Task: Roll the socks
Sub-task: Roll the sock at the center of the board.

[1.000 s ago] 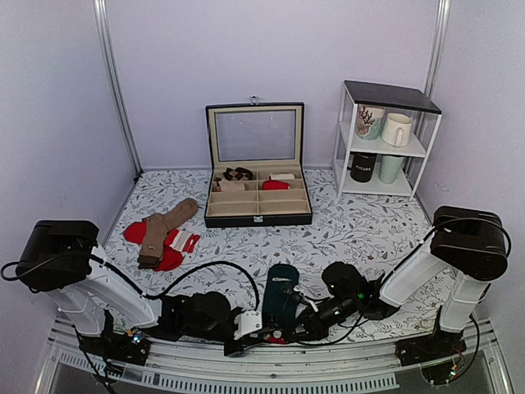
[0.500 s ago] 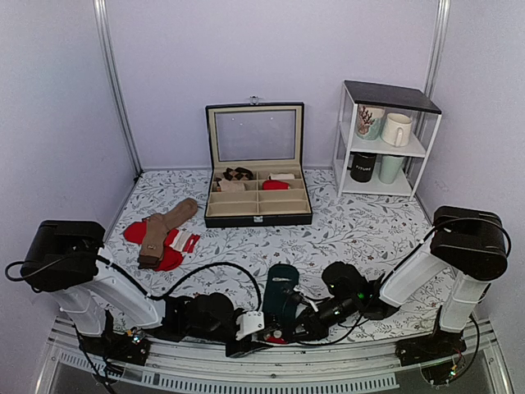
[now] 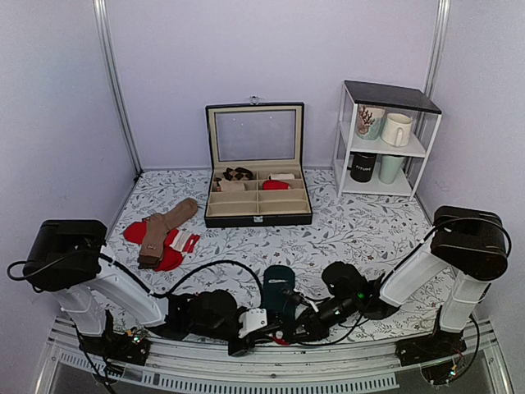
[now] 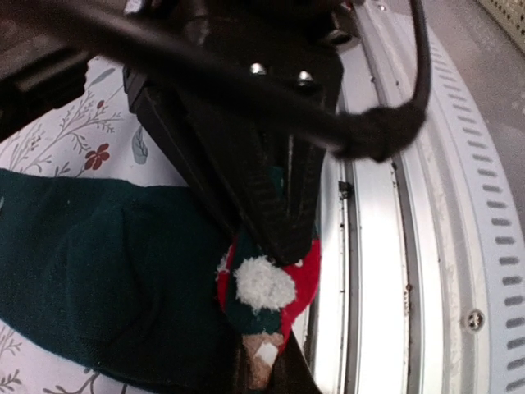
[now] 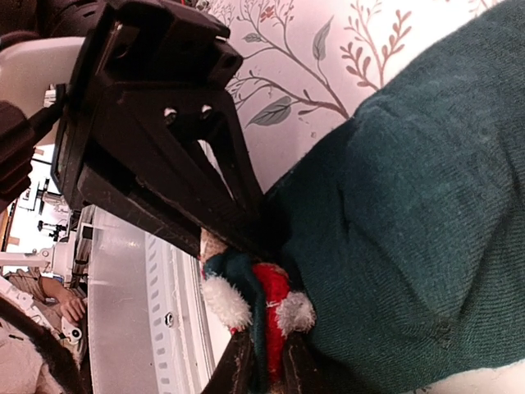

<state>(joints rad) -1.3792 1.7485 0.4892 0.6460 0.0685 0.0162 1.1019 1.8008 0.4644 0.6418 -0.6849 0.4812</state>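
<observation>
The dark teal socks [image 3: 280, 283] lie flat near the table's front edge, between my two arms. Their near end carries red fabric and white fluffy pom-poms [image 4: 264, 283] [image 5: 223, 300]. My left gripper [image 3: 269, 330] comes in from the left and is shut on that end [image 4: 264, 361]. My right gripper [image 3: 287, 328] comes in from the right, facing it, and is shut on the same end, with red and teal fabric pinched between its fingers [image 5: 267, 361]. In each wrist view the other gripper's black fingers press down on the end from above. The teal body [image 4: 98, 279] [image 5: 418, 197] spreads away over the floral cloth.
A black compartment box [image 3: 257, 215] stands open at the back centre. Tan-brown socks [image 3: 164, 226] lie over red socks [image 3: 168, 258] at the left. A white shelf [image 3: 381, 152] with mugs stands at the back right. A metal rail [image 3: 344, 369] runs along the front edge, right beside the grippers.
My left gripper opened briefly, then shut on the socks' decorated end, and shifted slightly right. The right gripper kept its grip and barely moved.
</observation>
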